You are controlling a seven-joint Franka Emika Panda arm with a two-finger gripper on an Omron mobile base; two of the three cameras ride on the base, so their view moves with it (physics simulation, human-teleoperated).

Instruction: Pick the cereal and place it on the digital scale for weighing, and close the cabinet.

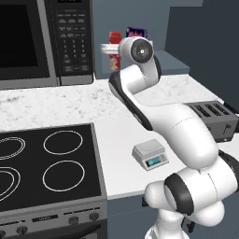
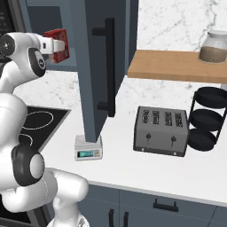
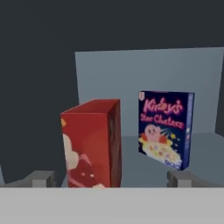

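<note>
Tool [image 3: 112, 179] open, fingertips either side of tall red cardboard cereal box [image 3: 92, 144]; advance squarely, then close mid-height.

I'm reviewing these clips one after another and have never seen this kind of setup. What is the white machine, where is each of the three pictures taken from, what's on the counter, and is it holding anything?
The white machine is a jointed robot arm ending in a two-finger gripper. Two pictures come from cameras on its base, looking over the arm from behind on its left and right. The third comes from a camera on the hand, looking along the fingers. On the white counter sit a small grey digital scale and a dark toaster, next to a black stove. The blue-grey cabinet stands open. On its shelf are the red cereal box and a dark blue box. The gripper is open, its tips either side of the cereal, and holds nothing.
</note>
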